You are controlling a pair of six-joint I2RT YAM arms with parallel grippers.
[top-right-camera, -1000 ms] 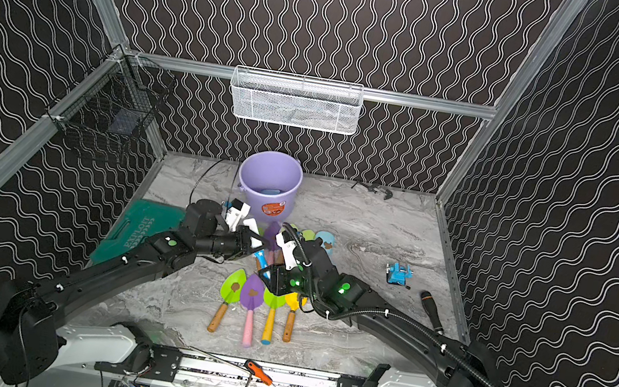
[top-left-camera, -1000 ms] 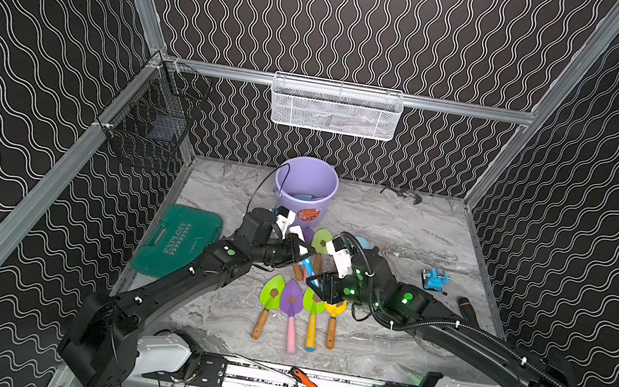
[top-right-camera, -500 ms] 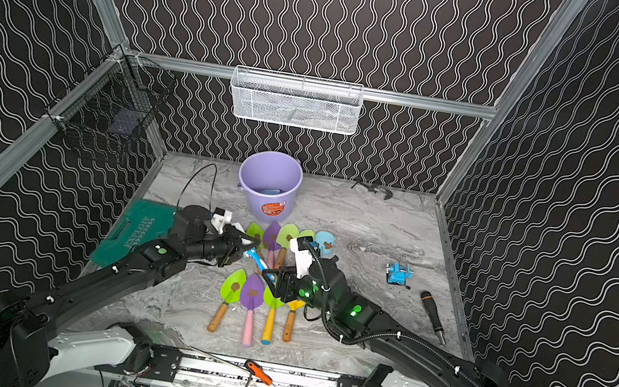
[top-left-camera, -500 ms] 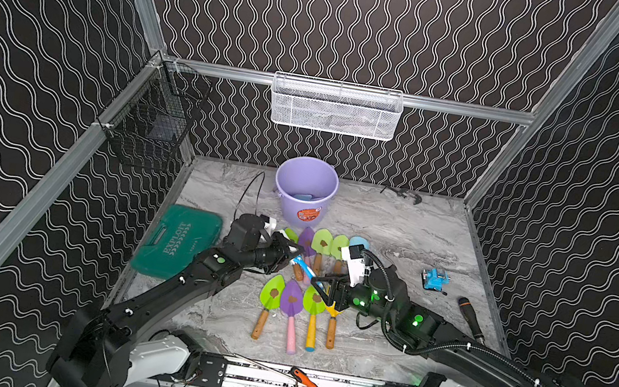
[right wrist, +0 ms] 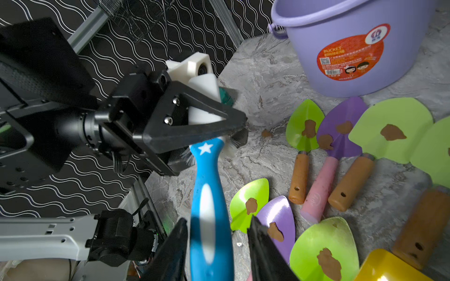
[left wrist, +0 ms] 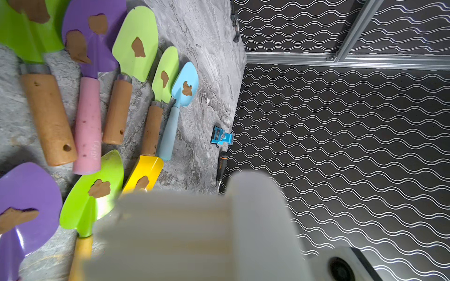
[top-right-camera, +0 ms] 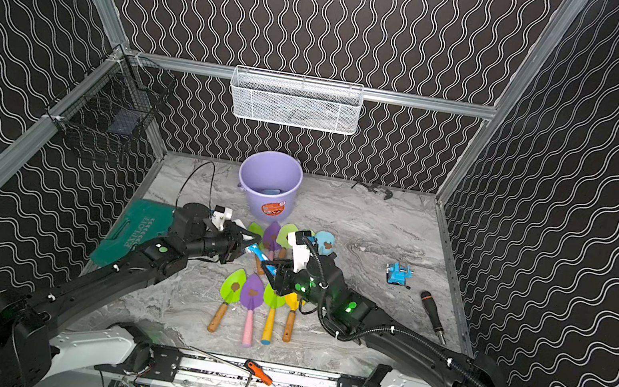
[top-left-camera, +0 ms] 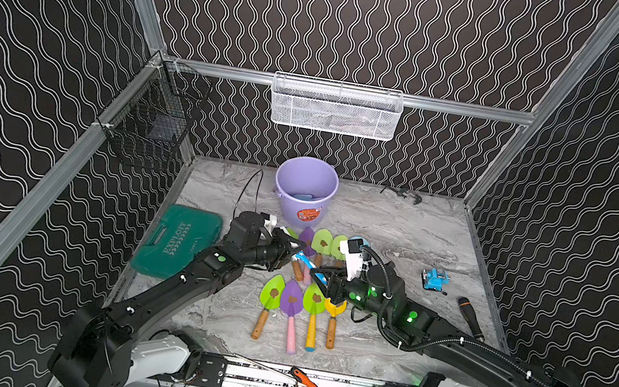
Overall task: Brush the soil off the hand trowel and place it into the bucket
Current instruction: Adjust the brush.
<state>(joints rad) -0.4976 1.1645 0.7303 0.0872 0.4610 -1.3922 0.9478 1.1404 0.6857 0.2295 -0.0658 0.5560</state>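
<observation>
Two robot arms meet over a marbled surface where hand trowels lie in two rows: five nearer the bucket, four nearer the robot's base. None of them is held. Every blade that shows carries brown clumps of soil, and one loose crumb lies on the surface close to the bristles.

The left end effector is clamped tight on the bristle end of a blue brush with a white star on its neck. The brush is held in the air above the surface.

The right end effector straddles the brush's handle with its jaws apart. In the right wrist view a sliver of gap shows on one side. On the other side it is hard to say whether the finger touches.

The lavender bucket stands upright behind the far row, with its orange sticker facing the arms.

A green tool case lies on the left arm's side of the surface. A small blue vise and a black-handled screwdriver lie on the right arm's side.
</observation>
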